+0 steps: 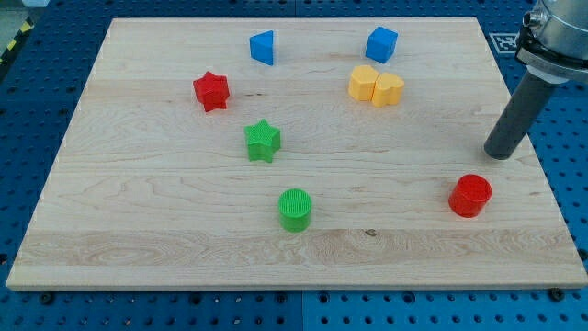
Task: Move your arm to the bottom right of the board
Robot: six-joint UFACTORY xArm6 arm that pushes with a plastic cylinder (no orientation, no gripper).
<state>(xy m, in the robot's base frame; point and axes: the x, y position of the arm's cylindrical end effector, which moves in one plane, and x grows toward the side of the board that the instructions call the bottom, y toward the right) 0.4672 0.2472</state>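
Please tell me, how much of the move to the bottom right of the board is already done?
Done: my tip is already at the board's right edge, touching no block. In hand: it stands low over the board, just up the view and to the right of the red cylinder. Left: travel down the view, past that cylinder, to the bottom right corner.

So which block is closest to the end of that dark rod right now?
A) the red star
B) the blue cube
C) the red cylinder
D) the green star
C: my tip sits near the board's right edge, just above and to the view's right of the red cylinder, apart from it; the other blocks lie farther away.
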